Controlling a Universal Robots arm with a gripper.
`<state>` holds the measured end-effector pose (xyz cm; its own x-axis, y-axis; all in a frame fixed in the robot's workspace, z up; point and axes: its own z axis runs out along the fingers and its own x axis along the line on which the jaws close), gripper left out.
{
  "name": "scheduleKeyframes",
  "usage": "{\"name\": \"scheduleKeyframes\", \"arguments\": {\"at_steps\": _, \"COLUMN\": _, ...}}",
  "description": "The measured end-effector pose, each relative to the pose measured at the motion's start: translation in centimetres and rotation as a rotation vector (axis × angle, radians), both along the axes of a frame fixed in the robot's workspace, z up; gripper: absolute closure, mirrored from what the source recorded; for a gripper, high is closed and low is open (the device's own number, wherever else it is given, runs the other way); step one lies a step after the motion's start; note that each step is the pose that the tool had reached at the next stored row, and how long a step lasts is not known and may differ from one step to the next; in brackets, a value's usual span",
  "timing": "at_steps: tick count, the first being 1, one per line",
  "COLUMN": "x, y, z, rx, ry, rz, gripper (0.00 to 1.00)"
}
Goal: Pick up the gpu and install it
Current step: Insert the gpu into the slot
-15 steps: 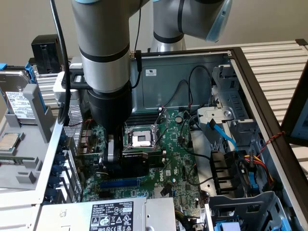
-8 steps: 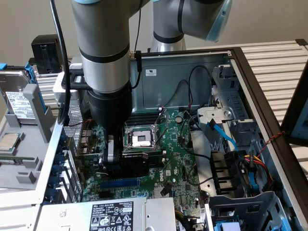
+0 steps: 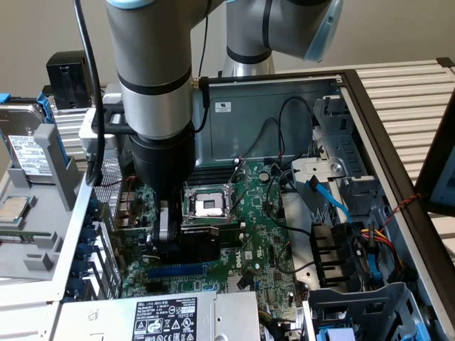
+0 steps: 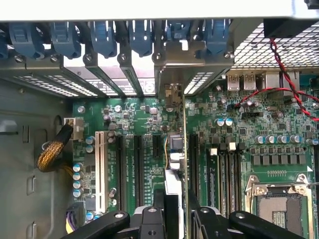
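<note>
One task item: gpu (image 3: 201, 243), a small green circuit card with black fan block and silver end bracket.
Location: just beside the silver square CPU socket (image 3: 207, 204), over the black expansion slots (image 4: 135, 164).
Fingers: gripper (image 4: 172, 219) clamped on gpu.
Progress: picked up, inside case; seating cannot tell.
Orientation: on edge, long axis along slots, bracket toward blue latches (image 4: 99, 37).

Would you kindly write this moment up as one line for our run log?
pincer: shut on gpu | gpu: upright at motherboard slots | place: inside case
</note>
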<state>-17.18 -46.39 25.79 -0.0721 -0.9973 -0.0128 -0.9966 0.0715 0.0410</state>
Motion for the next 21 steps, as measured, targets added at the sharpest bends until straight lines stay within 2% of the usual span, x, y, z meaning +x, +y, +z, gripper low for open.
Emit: {"name": "scheduleKeyframes", "arguments": {"at_steps": 21, "x": -0.21, "y": 0.2, "z": -0.34, "rx": 0.0001, "ry": 0.0, "rz": 0.0, "gripper": 0.72}}
